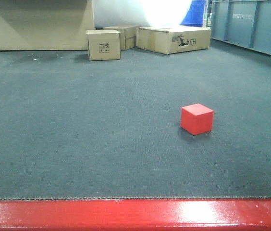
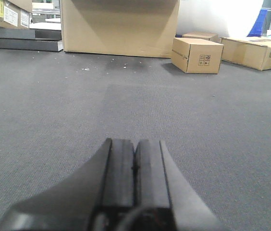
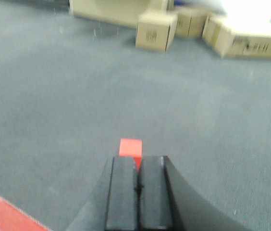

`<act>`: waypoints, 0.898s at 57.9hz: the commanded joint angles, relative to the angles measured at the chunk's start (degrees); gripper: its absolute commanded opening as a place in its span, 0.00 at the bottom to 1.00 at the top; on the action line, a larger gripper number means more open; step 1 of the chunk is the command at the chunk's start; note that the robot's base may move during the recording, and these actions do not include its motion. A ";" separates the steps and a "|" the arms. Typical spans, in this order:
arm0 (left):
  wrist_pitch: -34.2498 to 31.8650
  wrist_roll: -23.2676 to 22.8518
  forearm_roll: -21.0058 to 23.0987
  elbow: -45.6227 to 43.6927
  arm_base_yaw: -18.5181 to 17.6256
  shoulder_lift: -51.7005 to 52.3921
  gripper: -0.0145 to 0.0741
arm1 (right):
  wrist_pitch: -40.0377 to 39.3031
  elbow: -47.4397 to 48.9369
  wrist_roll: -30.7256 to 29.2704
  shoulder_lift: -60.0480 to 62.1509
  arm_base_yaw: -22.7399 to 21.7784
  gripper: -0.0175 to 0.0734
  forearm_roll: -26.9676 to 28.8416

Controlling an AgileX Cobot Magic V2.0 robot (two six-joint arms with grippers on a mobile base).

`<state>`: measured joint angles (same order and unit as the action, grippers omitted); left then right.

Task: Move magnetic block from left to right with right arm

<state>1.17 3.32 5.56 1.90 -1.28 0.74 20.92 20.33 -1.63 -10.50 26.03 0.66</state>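
1. The dark grey carpet (image 1: pixel 78 134) fills the front view, edged along the near side by a glossy red strip (image 1: pixel 135 215).
2. A blue-grey crate (image 1: pixel 251 24) stands at the far right, with cardboard boxes (image 1: pixel 174 39) grouped along the back (one small box (image 1: pixel 104 44) sits forward of the rest).
3. The left gripper (image 2: pixel 135 159) has its dark fingers pressed together, holding nothing, above bare carpet.
4. The right gripper (image 3: pixel 137 166) is likewise closed and empty.
5. The magnetic block (image 1: pixel 197 119) rests on the carpet right of centre, just beyond the right gripper's fingertips in the blurred wrist view.
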 commanded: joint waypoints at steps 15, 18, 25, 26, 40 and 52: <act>-4.65 -0.34 0.27 0.44 -0.13 0.44 0.02 | -5.00 1.42 -0.03 0.85 -0.07 0.26 0.10; -4.65 -0.34 0.27 0.44 -0.13 0.44 0.02 | -4.95 1.42 -0.03 0.85 -0.07 0.26 0.10; -4.65 -0.34 0.27 0.44 -0.13 0.44 0.02 | -5.37 1.42 -0.03 0.85 -0.07 0.26 0.64; -4.65 -0.34 0.27 0.44 -0.13 0.44 0.02 | -5.62 1.42 -0.03 0.85 -0.07 0.26 0.64; -4.65 -0.34 0.27 0.44 -0.13 0.44 0.02 | -7.03 1.00 -0.03 0.90 -7.62 0.26 -0.66; -4.65 -0.34 0.27 0.44 -0.13 0.44 0.02 | -15.61 -5.93 -0.03 2.90 -22.29 0.26 -1.79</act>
<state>1.17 3.32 5.56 1.90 -1.28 0.74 14.23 15.57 -1.63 -8.03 8.06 0.00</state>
